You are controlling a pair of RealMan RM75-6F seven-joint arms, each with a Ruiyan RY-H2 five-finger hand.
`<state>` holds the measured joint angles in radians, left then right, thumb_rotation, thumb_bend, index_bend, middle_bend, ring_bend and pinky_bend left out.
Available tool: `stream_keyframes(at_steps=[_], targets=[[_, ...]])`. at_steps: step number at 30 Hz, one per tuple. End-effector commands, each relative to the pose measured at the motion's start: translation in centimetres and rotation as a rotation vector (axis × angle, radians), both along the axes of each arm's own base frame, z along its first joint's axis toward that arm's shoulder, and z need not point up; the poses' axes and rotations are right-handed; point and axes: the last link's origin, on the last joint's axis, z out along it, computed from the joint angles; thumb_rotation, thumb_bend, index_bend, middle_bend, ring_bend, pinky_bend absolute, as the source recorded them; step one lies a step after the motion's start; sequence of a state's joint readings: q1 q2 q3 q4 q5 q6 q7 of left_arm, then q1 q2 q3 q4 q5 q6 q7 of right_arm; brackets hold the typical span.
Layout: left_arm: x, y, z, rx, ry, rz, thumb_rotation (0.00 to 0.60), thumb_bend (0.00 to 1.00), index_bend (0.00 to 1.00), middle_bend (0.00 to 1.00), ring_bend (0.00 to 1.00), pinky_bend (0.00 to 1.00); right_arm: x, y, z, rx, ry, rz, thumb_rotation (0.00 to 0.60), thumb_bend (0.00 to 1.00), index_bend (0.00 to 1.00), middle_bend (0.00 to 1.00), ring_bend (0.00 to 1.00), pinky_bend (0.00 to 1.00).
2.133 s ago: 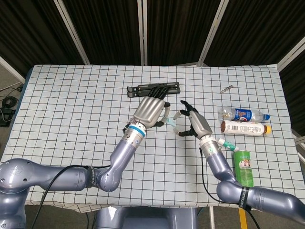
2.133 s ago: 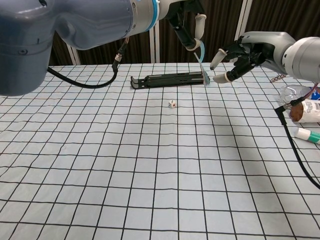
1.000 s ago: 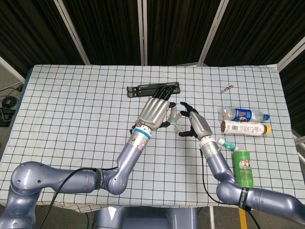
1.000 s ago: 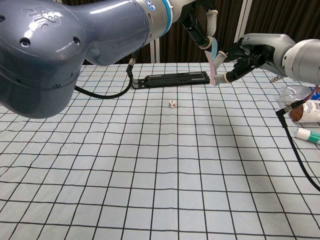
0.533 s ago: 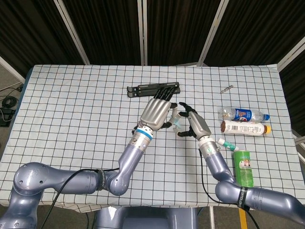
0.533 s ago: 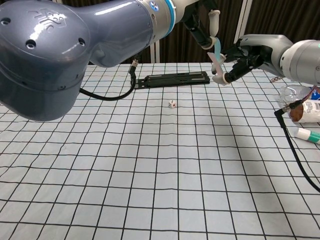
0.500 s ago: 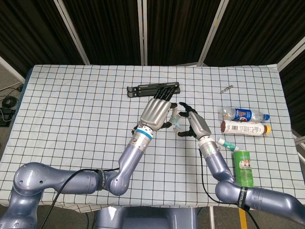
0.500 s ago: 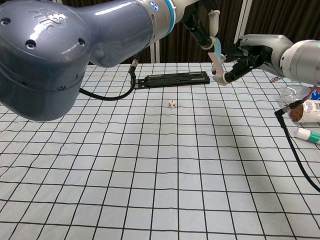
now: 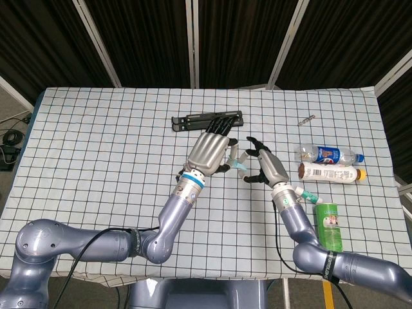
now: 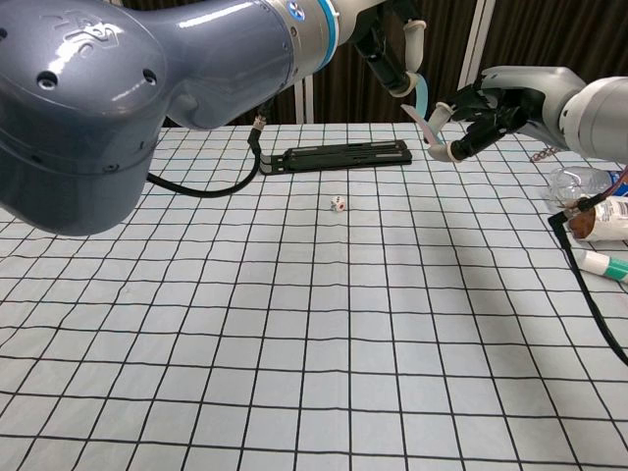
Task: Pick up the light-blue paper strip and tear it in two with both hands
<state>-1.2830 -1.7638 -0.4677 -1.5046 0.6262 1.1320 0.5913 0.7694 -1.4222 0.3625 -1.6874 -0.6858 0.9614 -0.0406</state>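
The light-blue paper strip hangs in the air between my two hands, above the checked tablecloth. My left hand pinches its upper end, with the other fingers stretched toward the back. My right hand faces it from the right and pinches the strip's lower end at its fingertips. In the chest view the strip bows in a curve from the left hand down to the right one. It looks whole.
A black folded stand lies behind the hands, and a small die sits on the cloth below them. At the right are two lying bottles, a green can, a small tube and a metal piece.
My right hand has closed in on the strip's lower end and shifted slightly right, so the strip now bends toward it. The left hand keeps holding the upper end.
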Motion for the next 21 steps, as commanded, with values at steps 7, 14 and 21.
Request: stream_keyframes(at_steps=[7, 14, 21], targets=[[-0.24, 0.02, 0.22, 0.003, 0.002, 0.009, 0.600, 0.62, 0.91, 0.00, 0.00, 0.00, -0.59, -0.14, 0.24, -0.026, 0.033, 0.003, 0.600, 0.27, 0.51, 0.05, 0.00, 0.00], [-0.25, 0.01, 0.25, 0.002, 0.000, 0.011, 0.600, 0.63, 0.91, 0.00, 0.00, 0.00, -0.69, 0.00, 0.16, -0.039, 0.058, 0.023, 0.600, 0.28, 0.53, 0.05, 0.00, 0.00], [-0.54, 0.07, 0.33, 0.007, 0.014, 0.018, 0.600, 0.63, 0.91, 0.00, 0.00, 0.00, -0.88, -0.14, 0.39, -0.049, 0.075, 0.027, 0.600, 0.30, 0.52, 0.05, 0.00, 0.00]])
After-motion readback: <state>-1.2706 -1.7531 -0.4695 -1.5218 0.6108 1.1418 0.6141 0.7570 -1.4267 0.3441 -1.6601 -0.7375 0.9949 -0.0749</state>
